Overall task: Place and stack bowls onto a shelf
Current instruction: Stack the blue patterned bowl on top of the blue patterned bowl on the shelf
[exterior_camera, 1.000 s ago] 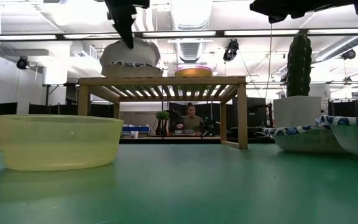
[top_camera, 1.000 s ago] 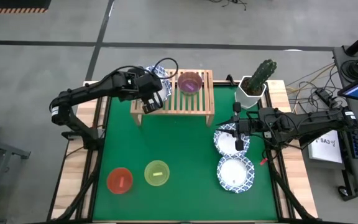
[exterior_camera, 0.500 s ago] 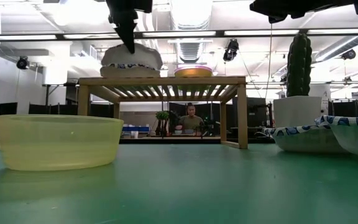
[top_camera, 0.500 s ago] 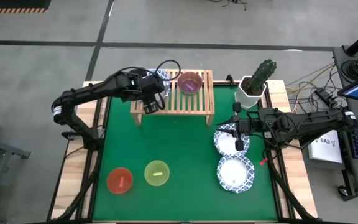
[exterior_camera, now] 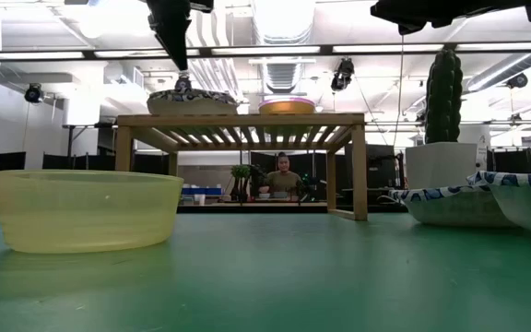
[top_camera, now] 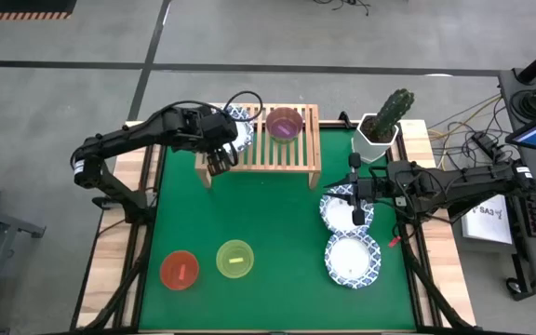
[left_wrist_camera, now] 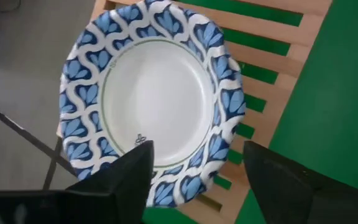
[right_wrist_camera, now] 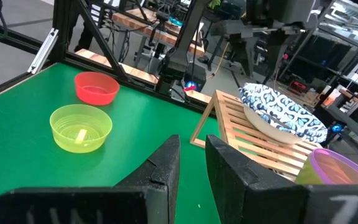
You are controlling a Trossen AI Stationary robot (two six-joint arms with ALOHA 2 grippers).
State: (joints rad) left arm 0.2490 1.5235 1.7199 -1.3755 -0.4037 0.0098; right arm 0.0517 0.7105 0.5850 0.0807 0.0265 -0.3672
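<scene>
The counter (top_camera: 268, 233) is green. The shelf (top_camera: 291, 154) is light wood. On it a white bowl (left_wrist_camera: 151, 102) has a blue leaf-pattern rim, beside a purple bowl (top_camera: 285, 124). In the lower left stand a red bowl (top_camera: 180, 270) and a yellow-green bowl (top_camera: 235, 260).

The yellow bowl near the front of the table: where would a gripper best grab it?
By the rim, from straight above. The yellow bowl sits upright and open, its thin wall fits between two fingers, and the side away from the red bowl looks clear.
</scene>
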